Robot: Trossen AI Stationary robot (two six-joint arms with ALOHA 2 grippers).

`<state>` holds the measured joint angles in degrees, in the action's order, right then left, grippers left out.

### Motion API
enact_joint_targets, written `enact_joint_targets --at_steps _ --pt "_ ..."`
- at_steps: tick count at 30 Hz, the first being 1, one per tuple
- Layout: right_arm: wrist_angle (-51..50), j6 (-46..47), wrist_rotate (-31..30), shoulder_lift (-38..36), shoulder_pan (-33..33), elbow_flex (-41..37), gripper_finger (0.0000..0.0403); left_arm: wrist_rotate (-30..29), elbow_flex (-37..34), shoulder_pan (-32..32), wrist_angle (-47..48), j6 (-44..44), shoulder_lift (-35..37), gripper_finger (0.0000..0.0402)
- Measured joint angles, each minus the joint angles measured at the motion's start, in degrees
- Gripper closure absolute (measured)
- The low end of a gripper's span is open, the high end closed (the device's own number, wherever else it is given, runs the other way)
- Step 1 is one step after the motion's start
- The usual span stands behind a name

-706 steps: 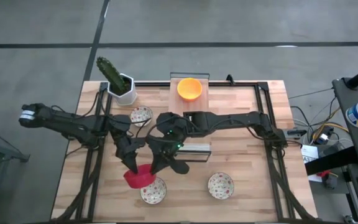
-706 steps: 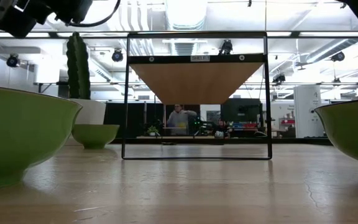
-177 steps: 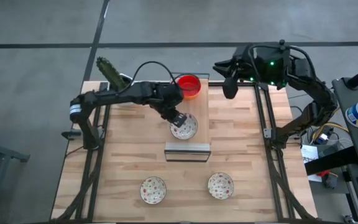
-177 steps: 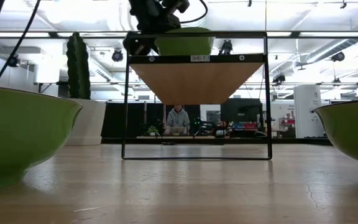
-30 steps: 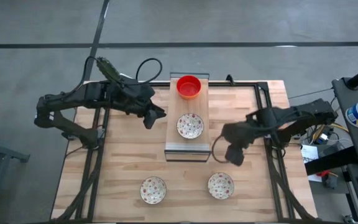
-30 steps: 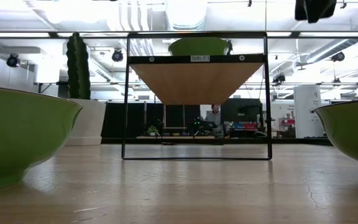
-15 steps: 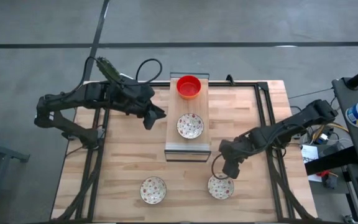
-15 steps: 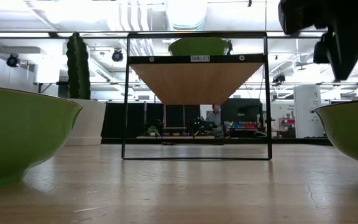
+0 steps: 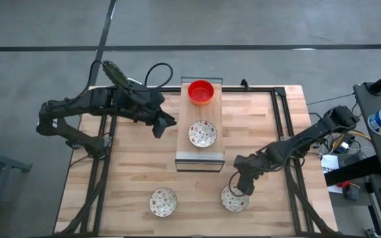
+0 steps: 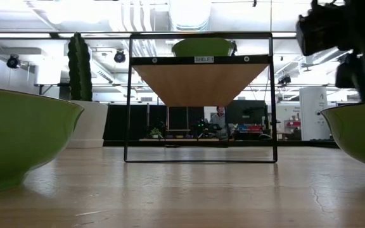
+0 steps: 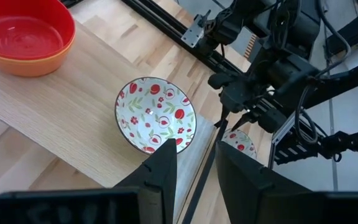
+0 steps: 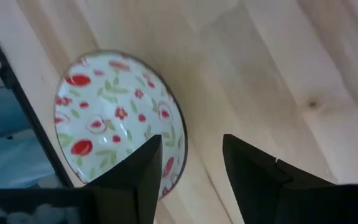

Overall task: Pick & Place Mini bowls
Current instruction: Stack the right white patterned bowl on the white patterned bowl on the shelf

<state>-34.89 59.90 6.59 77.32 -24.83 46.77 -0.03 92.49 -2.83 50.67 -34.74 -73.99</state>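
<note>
Pale wood planks form the surface [image 9: 131, 165], and a raised shelf [image 9: 200, 160] stands along its middle toward the far edge. A red bowl [image 9: 200, 91] nested in an orange one sits at the shelf's far end, and a floral bowl [image 9: 202, 133] rests nearer its middle. Two more floral bowls lie by the near edge: one toward the left [image 9: 163, 201], one toward the right [image 9: 234, 198]. The right pincer [image 9: 237, 191] hangs over the far rim of the right one, its fingers [image 12: 143, 168] spread either side of that rim. The left pincer [image 9: 167, 123] waits, open and empty, beside the shelf's left edge, near the potted cactus [image 9: 119, 77] at the far left corner.
</note>
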Motion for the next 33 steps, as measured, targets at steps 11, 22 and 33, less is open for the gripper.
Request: enact_joint_targets --at_steps 11,22,33 --pt "3.56 -0.74 0.98 3.13 -3.18 -1.17 0.0236 0.15 0.0 0.0 0.37 0.07 -0.01 0.0298" --pt "4.06 0.7 2.39 8.45 -4.19 -1.1 0.0245 0.31 -0.07 0.0 2.33 -0.02 -0.01 0.0298" --pt "4.29 1.56 7.37 8.66 -4.24 -1.06 0.036 0.28 -0.07 0.0 2.32 0.0 -0.03 0.0298"
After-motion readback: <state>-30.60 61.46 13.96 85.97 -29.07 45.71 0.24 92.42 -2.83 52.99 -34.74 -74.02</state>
